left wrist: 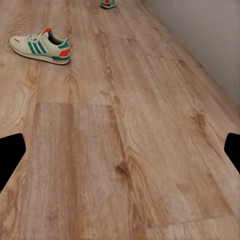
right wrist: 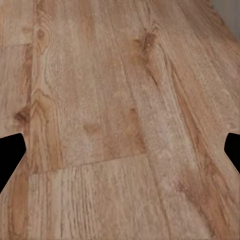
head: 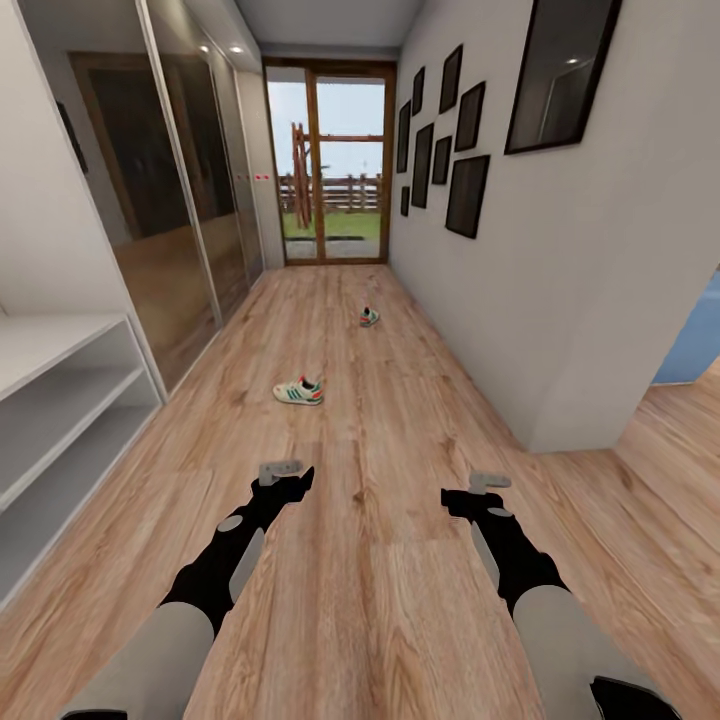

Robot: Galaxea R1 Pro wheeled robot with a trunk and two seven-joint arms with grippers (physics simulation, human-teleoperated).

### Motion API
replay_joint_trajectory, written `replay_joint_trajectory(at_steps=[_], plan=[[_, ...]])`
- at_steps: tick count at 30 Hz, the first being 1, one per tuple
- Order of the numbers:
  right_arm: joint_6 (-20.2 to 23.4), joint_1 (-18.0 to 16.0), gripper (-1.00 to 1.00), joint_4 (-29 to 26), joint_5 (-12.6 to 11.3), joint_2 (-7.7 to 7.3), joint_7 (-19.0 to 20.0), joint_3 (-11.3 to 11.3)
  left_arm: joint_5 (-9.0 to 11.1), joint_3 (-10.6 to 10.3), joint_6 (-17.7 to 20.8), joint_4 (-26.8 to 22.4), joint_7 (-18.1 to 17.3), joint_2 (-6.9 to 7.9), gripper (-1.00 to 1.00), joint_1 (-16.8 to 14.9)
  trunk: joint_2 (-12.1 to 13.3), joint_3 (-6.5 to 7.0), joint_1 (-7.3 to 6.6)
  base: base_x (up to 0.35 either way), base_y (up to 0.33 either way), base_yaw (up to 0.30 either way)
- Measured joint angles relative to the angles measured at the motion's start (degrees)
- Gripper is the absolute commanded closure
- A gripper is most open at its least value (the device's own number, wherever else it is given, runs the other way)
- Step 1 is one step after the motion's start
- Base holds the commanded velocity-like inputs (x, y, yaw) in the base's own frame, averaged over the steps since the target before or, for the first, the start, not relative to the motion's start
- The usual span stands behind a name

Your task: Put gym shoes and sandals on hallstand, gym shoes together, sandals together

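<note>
Ahead of the left claw (head: 283,470), 2 gym shoes (head: 298,391) lie well apart on the corridor floor (head: 400,600); hallstand (head: 60,400) shelves hold nothing. Both claws, right claw (head: 488,483) included, are spread.

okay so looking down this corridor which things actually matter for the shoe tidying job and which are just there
Part of the job:
near gym shoe
far gym shoe
hallstand
corridor floor

Just there:
picture frames
glass door
mirrored wardrobe doors
</note>
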Motion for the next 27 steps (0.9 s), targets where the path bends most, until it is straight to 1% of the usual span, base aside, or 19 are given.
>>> replay_joint_trajectory(at_steps=[27], plan=[[0.00, 0.00, -1.00, -0.07, 0.00, 0.00, 0.05, 0.00, 0.00, 0.00, 0.00, 0.00, 0.00, 0.00, -1.00, 0.00, 0.00, 0.00, 0.00, 0.327, -0.125, 0.000]])
